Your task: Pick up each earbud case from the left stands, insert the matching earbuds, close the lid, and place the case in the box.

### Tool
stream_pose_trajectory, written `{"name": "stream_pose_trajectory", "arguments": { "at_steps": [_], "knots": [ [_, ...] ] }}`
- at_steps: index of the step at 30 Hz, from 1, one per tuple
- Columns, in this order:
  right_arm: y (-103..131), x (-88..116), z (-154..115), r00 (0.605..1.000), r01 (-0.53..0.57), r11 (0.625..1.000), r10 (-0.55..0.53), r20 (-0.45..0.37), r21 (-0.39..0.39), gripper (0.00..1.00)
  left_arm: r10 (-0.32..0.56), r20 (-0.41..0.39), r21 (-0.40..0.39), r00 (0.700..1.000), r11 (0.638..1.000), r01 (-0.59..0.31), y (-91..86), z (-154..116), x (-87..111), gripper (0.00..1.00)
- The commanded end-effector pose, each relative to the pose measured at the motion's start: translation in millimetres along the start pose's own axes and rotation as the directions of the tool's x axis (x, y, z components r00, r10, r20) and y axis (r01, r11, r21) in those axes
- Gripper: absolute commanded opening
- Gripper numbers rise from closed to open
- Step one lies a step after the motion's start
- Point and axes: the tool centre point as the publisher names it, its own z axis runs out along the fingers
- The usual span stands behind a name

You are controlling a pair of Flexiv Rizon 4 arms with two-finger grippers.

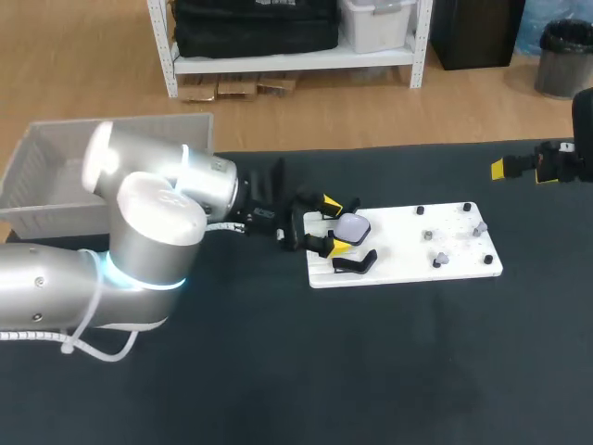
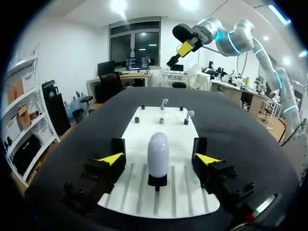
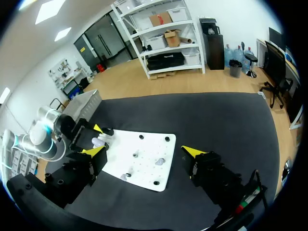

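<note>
Right now I am at the grasp. My left gripper (image 1: 334, 224) has its fingers wide on either side of the earbud case (image 2: 158, 151), neither pad touching it. The case sits upright on its stand (image 2: 157, 181) at the left end of the white board (image 1: 398, 267). Next, I judge, I must close squarely and lift it straight off. My right gripper (image 3: 144, 152) hangs far right, spread wide, holding nothing. The earbuds (image 1: 442, 260) sit on the board's right half, not in the case. The box (image 1: 56, 199), far left, shows no case.
</note>
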Motion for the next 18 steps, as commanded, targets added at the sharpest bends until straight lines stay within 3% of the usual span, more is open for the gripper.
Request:
{"name": "stream_pose_trajectory", "arguments": {
  "at_steps": [1,18],
  "knots": [
    [-0.8,0.0,0.4,1.000,0.001,1.000,-0.001,-0.001,-0.002,1.00,-0.001,-0.005,0.008,1.000,1.000,0.001,2.7,5.6,-0.9,0.80],
    [-0.8,0.0,0.4,1.000,0.001,1.000,-0.001,-0.001,-0.002,1.00,-0.026,0.008,0.030,1.000,0.999,0.025,3.3,18.7,-0.6,0.48]
  ]
}}
